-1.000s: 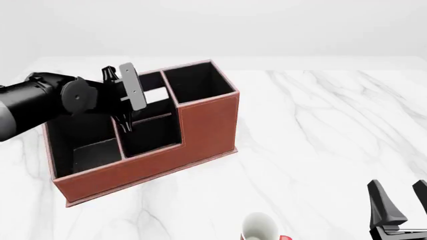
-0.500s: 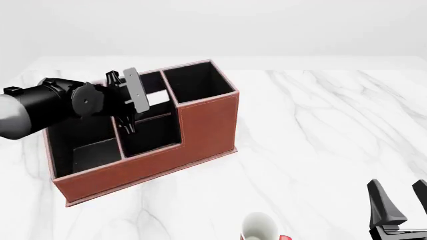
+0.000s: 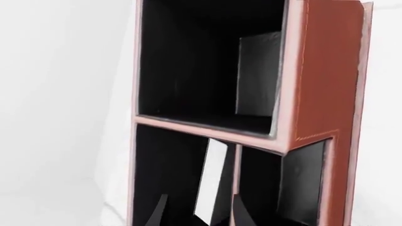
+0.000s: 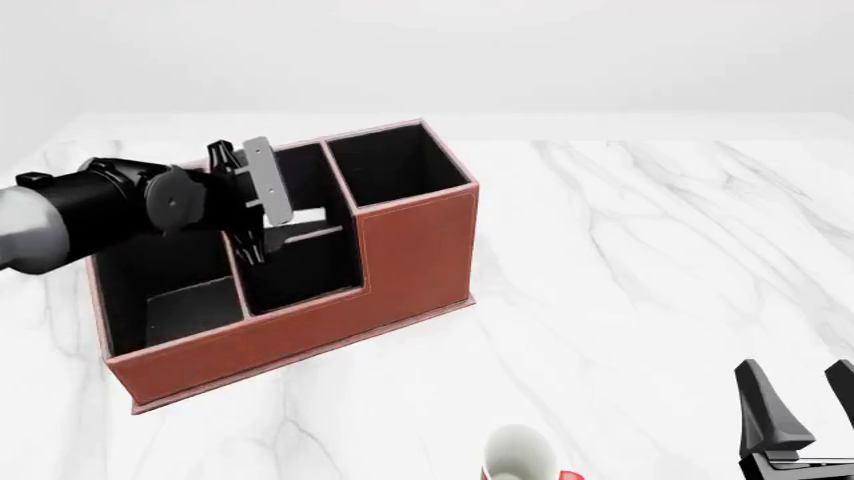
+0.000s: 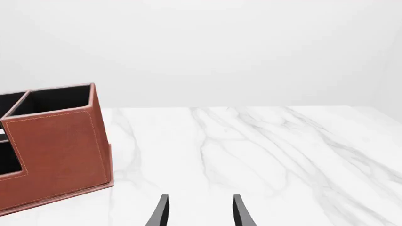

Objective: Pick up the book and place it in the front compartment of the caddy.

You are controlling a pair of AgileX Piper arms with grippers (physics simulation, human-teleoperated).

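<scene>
My left arm (image 4: 80, 215) comes in from the left and hangs over the caddy (image 4: 400, 265), the red-brown box with black inside and pale stitches on its rims. My left gripper (image 4: 251, 245) points down into the middle of the box. In my left wrist view I can see my two dark fingertips (image 3: 157, 214) spread apart, with the book (image 3: 210, 181) standing between them, its white band showing. The tips look like they are not pressing on it, so my left fingers are open and hold nothing. The book (image 4: 304, 227) is thin and black, and it stands tilted in the back pocket in the middle, behind the empty front compartment. The wide pocket is to its left, and the taller square pocket is to its right. The white marble table (image 4: 641, 260) spreads out to the right of the caddy. Near the bottom edge stands a white-and-red mug (image 4: 521, 455), well apart from the box. In the right corner is my right gripper (image 4: 801, 425), low over the table. Its two black fingers (image 5: 162, 212) are held apart with nothing between them.
</scene>
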